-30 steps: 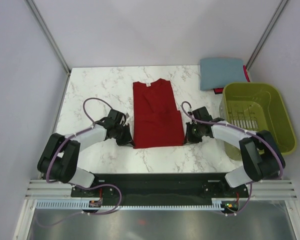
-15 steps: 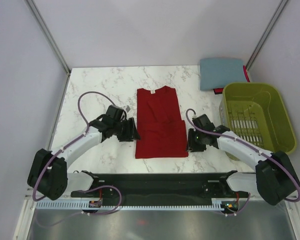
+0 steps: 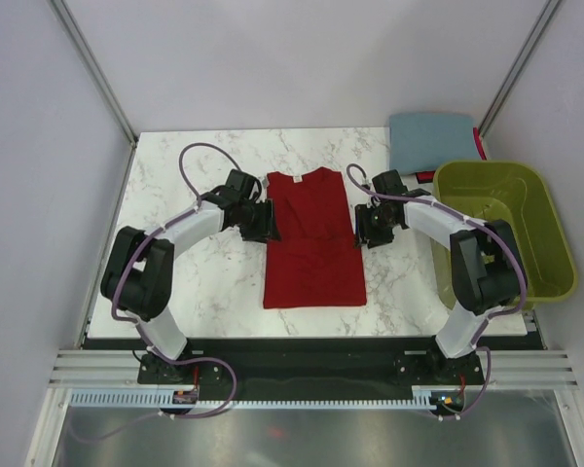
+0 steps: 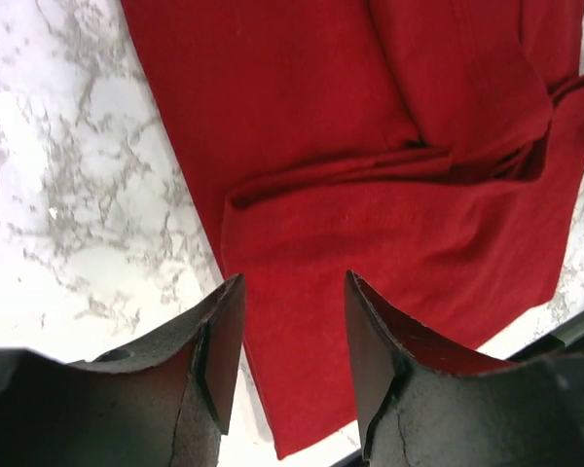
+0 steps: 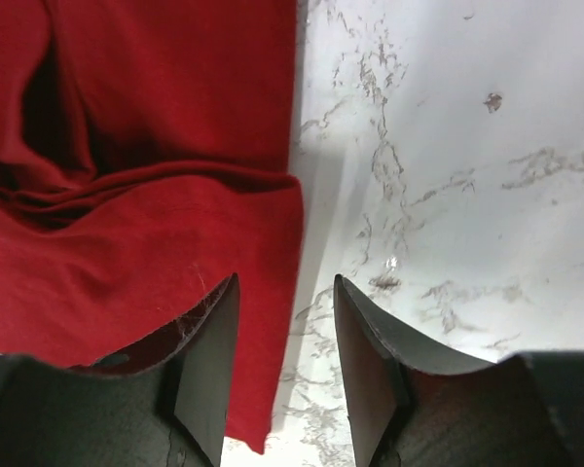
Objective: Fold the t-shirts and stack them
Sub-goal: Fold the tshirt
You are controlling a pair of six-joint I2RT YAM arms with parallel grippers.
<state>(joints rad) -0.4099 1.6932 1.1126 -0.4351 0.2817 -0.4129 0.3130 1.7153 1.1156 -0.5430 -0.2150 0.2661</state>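
Top external view: a dark red t-shirt (image 3: 311, 238) lies flat in the middle of the white marble table (image 3: 204, 292), folded into 1 long panel with its collar at the far end. The left gripper (image 3: 263, 222) sits at the shirt's left edge and the right gripper (image 3: 368, 226) at its right edge, both about level with the far half of the cloth. From up here I cannot tell whether either one touches the fabric. A slate blue-grey t-shirt (image 3: 430, 141), folded into a neat square, rests at the far right corner of the table. Just nearer than it stands an olive-green slatted basket (image 3: 555, 233) on the right side.

Left wrist view: the left gripper (image 4: 292, 292) has its 2 black fingers (image 4: 219, 341) spread apart with nothing between them. Red t-shirt (image 4: 370, 146) fills most of the view, with a creased fold running across it. Its edge runs slantwise against the marble (image 4: 78, 195) and passes under the gap.

Right wrist view: the right gripper (image 5: 287, 292) also stands with its jaws apart and empty. The shirt (image 5: 156, 195) covers the left side, rumpled into a dark fold, and bare marble (image 5: 467, 146) covers the right. The cloth's edge runs down between the 2 fingers.
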